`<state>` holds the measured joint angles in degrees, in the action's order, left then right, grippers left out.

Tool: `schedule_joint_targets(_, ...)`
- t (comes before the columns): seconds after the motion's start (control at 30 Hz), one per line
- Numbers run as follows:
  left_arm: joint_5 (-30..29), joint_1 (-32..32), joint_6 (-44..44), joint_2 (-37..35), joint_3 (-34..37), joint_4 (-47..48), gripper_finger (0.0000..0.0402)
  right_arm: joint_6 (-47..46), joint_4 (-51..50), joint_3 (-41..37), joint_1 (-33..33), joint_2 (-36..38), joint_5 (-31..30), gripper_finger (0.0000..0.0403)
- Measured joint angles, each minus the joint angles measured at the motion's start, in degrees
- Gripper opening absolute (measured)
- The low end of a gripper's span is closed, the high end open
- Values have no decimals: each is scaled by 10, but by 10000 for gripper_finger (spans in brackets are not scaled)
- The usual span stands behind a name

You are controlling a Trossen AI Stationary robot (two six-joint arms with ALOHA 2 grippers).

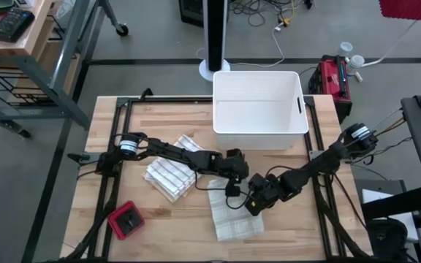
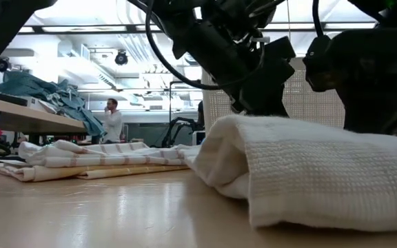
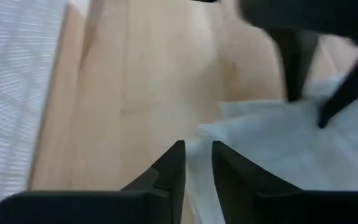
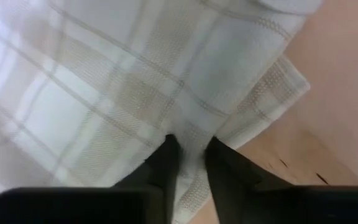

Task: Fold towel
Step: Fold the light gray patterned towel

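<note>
High view: towel (image 1: pixel 234 212) flat on bench (image 1: pixel 163 237), front centre; left tool (image 1: pixel 234 184) and right tool (image 1: pixel 256 202) both at its upper edge. Second striped towel (image 1: pixel 170 175) just left; white bin (image 1: pixel 258 109) behind; red object (image 1: pixel 126 220) front left.
Left wrist view: fingers (image 3: pixel 169 168) narrowly parted astride towel edge.
Right wrist view: fingers (image 4: pixel 163 165) narrowly parted, cloth between; grip cannot be told.

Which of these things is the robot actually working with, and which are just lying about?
In use:
- checked towel
- left pincer
- right pincer

Lying about:
- folded striped towels
- white bin
- red box
</note>
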<state>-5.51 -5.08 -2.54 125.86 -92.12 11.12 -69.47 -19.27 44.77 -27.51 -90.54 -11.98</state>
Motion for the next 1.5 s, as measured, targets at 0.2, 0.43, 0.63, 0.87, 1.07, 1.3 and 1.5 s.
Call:
schedule_joint_targets(0.2, -134, 11, 28, 4, 0, 46, 40, 2, 4, 0, -4, 1, -1, 10)
schedule_joint_targets(0.43, 28, 13, 9, -19, 1, 62, 14, 5, 4, 0, -5, 1, -2, 25)
schedule_joint_targets(0.63, 113, 10, 4, -19, 9, 51, 30, 12, 3, 0, -5, 1, -4, 23)
schedule_joint_targets(0.87, 75, 3, 5, -19, 9, 28, 94, 11, 3, 0, -5, 1, -7, 21)
schedule_joint_targets(1.07, 73, -9, 10, -19, 9, 25, 140, 4, 5, 0, -5, 0, -7, 23)
schedule_joint_targets(1.3, -13, -28, 16, -19, 9, 26, 166, 4, 7, 0, -5, 0, -7, 21)
schedule_joint_targets(1.5, -30, -28, 16, -20, 9, 25, 167, 1, 7, 0, -5, 0, -7, 18)
